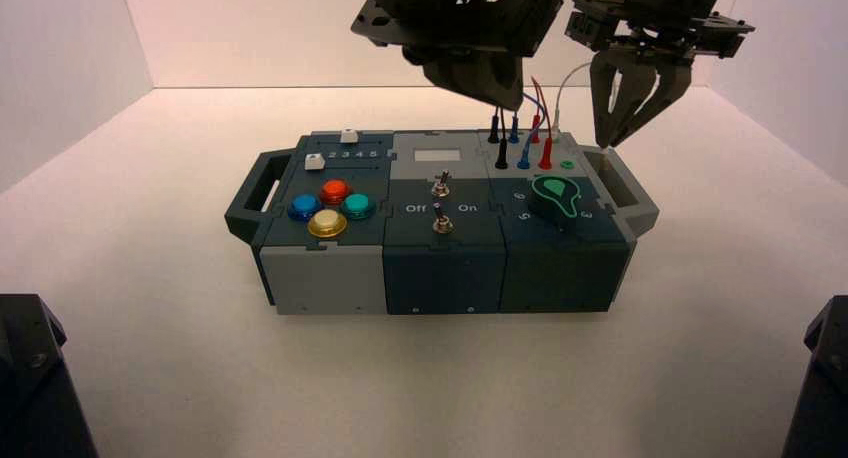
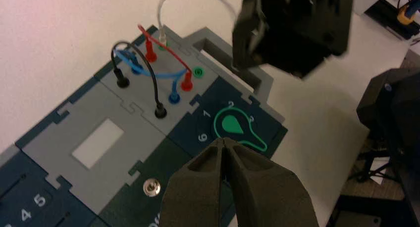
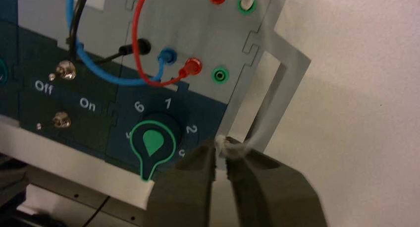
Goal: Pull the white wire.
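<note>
Your right gripper (image 1: 606,142) hung right of the knob (image 1: 554,199), fingers narrowly apart, pinching the white wire's (image 1: 570,75) plug | your left gripper (image 1: 505,98) waited beyond it, fingers pressed together

White wire (image 1: 567,79), thin, arched — one end in green socket (image 3: 240,5), other (whitish) unplugged

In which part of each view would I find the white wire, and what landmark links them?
High view: upper right, white wire arching from the box's far right corner toward the right gripper.
Left wrist view: top, upper middle, its arch.
Right wrist view: top, right of centre, its whitish plug in a green-ringed socket.
Shared landmark: green-outlined dark knob on the box's right part. Left gripper hangs above the box.
</note>
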Tool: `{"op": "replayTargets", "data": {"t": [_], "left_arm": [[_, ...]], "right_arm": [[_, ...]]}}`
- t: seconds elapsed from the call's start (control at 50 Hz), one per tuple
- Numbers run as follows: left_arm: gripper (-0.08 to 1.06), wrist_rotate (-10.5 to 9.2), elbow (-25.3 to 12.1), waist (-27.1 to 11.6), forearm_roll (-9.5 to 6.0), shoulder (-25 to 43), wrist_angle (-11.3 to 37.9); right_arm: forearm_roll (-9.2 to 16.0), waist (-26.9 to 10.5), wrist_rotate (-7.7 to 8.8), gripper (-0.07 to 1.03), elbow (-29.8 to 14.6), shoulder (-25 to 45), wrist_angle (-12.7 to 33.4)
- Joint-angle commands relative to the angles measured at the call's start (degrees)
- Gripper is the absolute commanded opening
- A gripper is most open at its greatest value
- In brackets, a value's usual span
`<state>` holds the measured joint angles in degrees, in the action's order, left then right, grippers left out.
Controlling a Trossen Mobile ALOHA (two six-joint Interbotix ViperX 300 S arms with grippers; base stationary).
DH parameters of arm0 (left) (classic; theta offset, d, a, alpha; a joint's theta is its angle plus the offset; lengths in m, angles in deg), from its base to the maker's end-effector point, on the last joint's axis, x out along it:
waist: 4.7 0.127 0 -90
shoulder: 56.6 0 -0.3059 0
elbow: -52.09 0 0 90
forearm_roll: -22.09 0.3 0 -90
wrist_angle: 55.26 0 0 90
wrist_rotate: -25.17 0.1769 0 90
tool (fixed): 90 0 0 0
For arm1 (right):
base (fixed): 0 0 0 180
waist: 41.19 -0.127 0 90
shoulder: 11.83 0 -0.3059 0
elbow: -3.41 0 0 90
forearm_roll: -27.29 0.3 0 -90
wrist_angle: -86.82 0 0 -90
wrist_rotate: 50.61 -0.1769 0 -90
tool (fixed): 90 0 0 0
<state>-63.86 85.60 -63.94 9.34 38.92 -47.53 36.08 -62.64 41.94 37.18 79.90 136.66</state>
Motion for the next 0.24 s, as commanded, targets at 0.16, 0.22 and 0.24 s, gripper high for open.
{"op": "replayTargets", "data": {"t": [0.16, 0.22, 0.24], "left_arm": [[-0.03, 0.53, -3.1, 0.4, 0.09, 0.6, -0.4], [-0.03, 0.53, -3.5, 0.5, 0.09, 1.1, -0.4], [-0.03, 0.53, -3.6, 0.6, 0.09, 1.1, -0.4]], "right_arm": [[0.0, -0.3, 0.44, 0.29, -2.5, -1.3, 0.4], [0.0, -0.3, 0.53, 0.29, -2.9, -1.3, 0.5], [0.0, -0.2, 0.44, 0.29, -3.0, -1.3, 0.6]]}}
